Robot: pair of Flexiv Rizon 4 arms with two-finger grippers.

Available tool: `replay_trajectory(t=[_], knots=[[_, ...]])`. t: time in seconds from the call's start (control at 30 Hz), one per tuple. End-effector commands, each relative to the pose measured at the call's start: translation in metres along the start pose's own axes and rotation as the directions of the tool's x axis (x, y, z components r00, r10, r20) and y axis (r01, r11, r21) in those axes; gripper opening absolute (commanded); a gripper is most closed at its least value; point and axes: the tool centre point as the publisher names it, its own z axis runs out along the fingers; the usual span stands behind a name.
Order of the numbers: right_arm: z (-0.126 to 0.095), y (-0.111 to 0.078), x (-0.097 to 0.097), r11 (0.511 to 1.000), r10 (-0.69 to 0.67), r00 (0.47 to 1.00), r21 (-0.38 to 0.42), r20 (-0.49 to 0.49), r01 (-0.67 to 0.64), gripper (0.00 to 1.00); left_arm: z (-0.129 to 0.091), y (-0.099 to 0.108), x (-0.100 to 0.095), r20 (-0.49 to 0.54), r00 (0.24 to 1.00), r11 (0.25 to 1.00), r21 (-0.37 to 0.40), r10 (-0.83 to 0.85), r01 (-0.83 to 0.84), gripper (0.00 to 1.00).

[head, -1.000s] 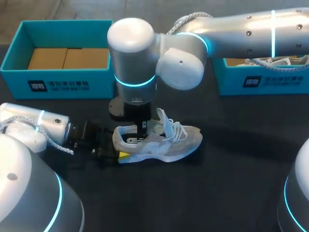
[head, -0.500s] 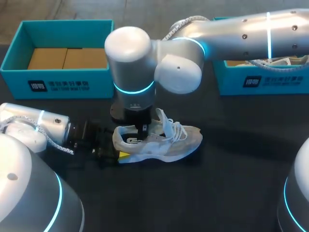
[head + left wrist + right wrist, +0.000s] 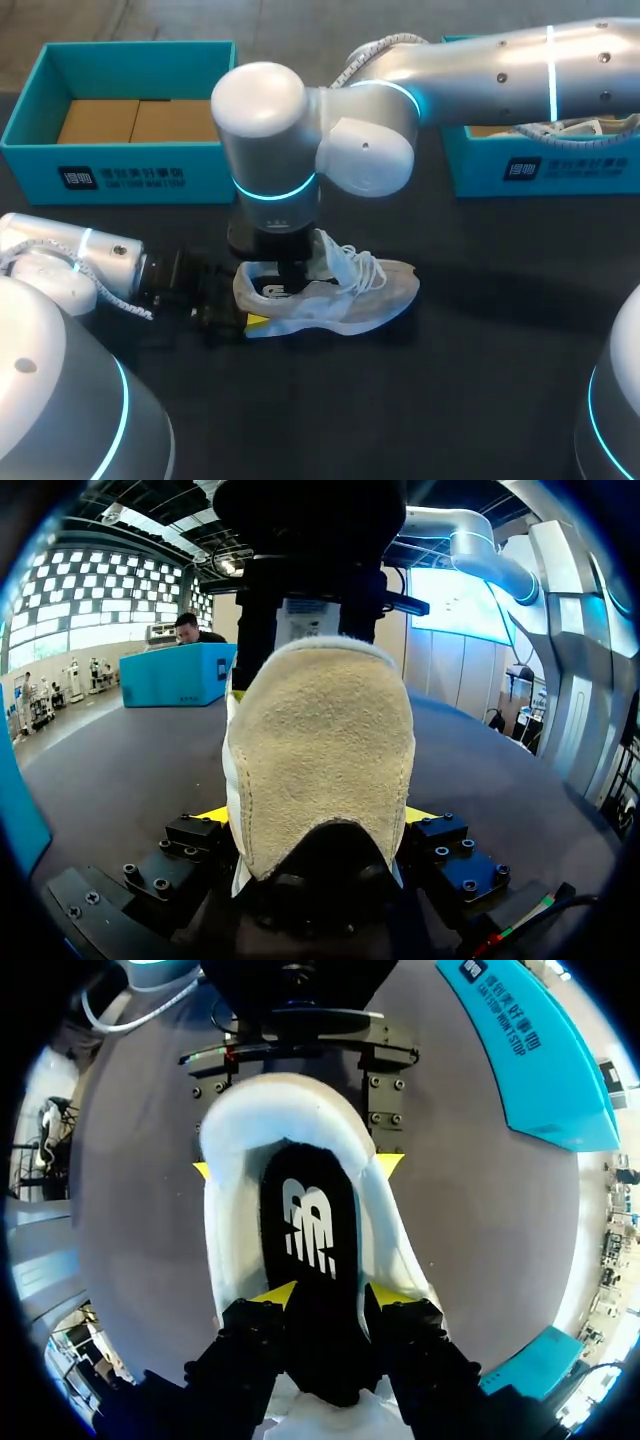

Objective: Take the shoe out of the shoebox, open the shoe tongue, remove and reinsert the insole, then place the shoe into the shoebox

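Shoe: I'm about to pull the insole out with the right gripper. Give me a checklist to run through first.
1. Left gripper shut on the shoe at the heel: ok.
2. Right gripper shut on the insole, touching both its edges: not ok, it is still part open.
3. Shoe sole-down on the table: ok.
4. Laces clear of the right gripper: cannot tell.
5. Insole out of the shoe: not ok, it lies inside.
6. Shoebox open for the return: ok.
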Motion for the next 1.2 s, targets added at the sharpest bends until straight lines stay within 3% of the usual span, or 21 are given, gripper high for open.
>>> replay_trajectory(t=[0.03, 0.5, 0.53, 0.6, 0.77, 0.97, 1.2], knots=[[0.011, 0.000, -0.001, 1.000, 0.003, 1.000, 0.003, -0.014, -0.003, 0.43, -0.001, 0.006, 0.000, 0.001, 1.000, 1.000, 0.000, 0.000, 0.000, 0.00], [0.034, -0.003, 0.006, 1.000, 0.000, 0.995, -0.006, -0.096, -0.001, 0.40, -0.001, 0.006, 0.000, 0.001, 1.000, 1.000, 0.000, 0.000, 0.000, 0.00], [0.034, -0.003, 0.008, 1.000, 0.000, 0.995, -0.006, -0.099, -0.001, 0.37, -0.001, 0.006, 0.000, 0.001, 1.000, 1.000, 0.000, 0.000, 0.000, 0.00], [0.033, -0.003, 0.010, 1.000, 0.001, 0.993, -0.005, -0.114, -0.001, 0.20, -0.001, 0.006, 0.000, 0.001, 1.000, 1.000, 0.000, 0.000, 0.000, 0.00], [0.035, -0.007, 0.016, 1.000, 0.005, 0.990, -0.003, -0.140, -0.005, 0.00, -0.001, 0.006, 0.000, 0.001, 1.000, 1.000, 0.000, 0.000, 0.000, 0.00], [0.034, -0.014, 0.019, 1.000, 0.015, 0.986, -0.004, -0.166, -0.016, 0.00, -0.001, 0.006, 0.000, 0.001, 1.000, 1.000, 0.000, 0.000, 0.000, 0.00], [0.016, -0.025, 0.019, 0.999, -0.020, 0.978, -0.043, -0.210, 0.012, 0.00, -0.001, 0.006, 0.000, 0.001, 1.000, 1.000, 0.000, 0.000, 0.000, 0.00]])
